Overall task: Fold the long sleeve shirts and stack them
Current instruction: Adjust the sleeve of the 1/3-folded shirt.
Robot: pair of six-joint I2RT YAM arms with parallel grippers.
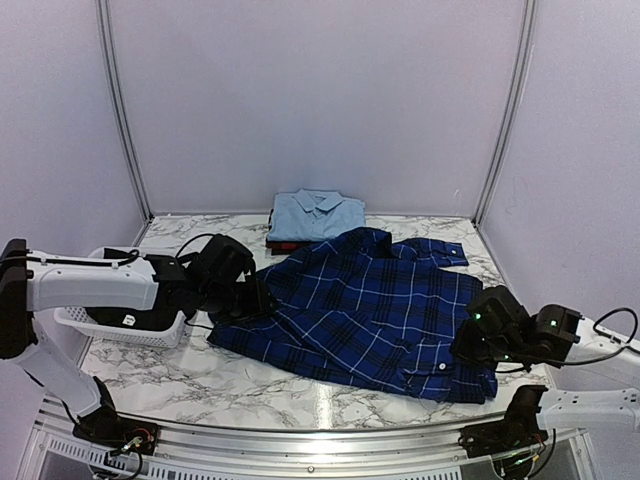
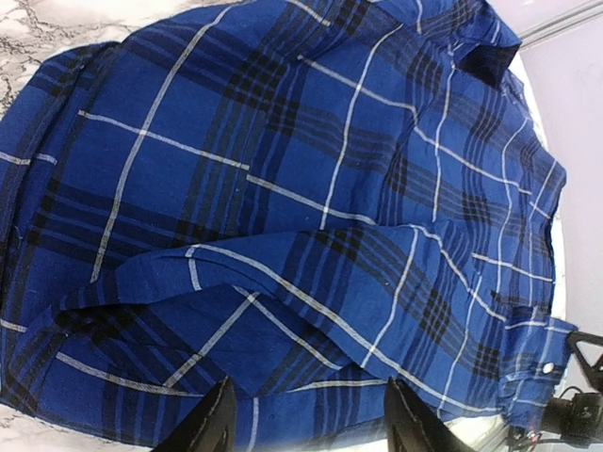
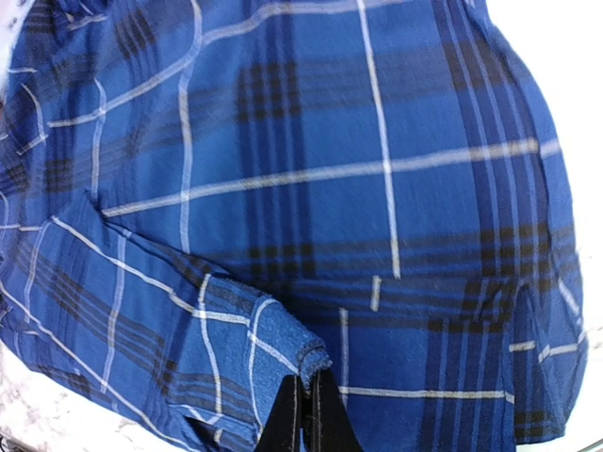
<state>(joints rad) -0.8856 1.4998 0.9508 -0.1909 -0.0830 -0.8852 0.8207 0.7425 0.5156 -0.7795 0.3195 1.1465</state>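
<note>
Right gripper (image 3: 307, 400): jaws closed, pinching a sleeve cuff of the navy plaid shirt (image 1: 370, 310). Left gripper (image 2: 306, 426): jaws parted, holding nothing, poised at the shirt's left edge. Shirt lies spread on the marble table (image 1: 200, 385), just in front of the folded light blue shirt (image 1: 315, 215).

- I count three long sleeve shirts: one navy plaid shirt (image 1: 370, 300), one light blue shirt (image 1: 315, 215), one red-and-black shirt (image 1: 283, 244).
- I see one white basket (image 1: 130, 331).
- Two end effectors: left end effector (image 2: 311, 414), right end effector (image 3: 306, 405).
- One counter (image 1: 200, 385).
</note>
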